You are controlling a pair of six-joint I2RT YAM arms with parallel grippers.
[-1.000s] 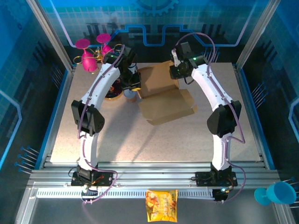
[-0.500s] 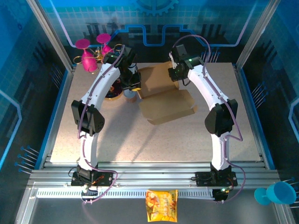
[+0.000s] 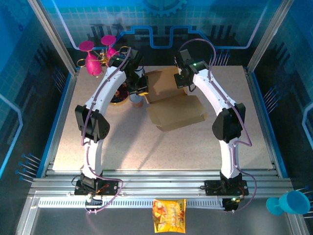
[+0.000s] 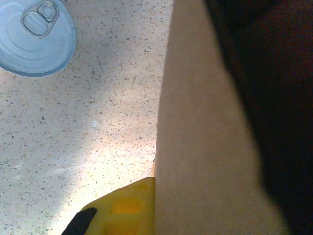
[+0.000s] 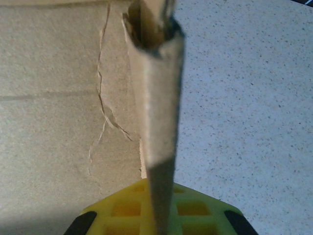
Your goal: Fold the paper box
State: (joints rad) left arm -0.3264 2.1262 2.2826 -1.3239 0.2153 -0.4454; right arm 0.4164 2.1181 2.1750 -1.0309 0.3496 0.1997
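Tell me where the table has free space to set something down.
Free: the wide near half of the table, between the paper box and the arm bases; also the strip right of the right arm. Crowded: the far left, around the can near the paper box.

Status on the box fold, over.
Left claw shut on paper box, left edge. Right claw shut on upright flap. Can beside left claw, off the box.
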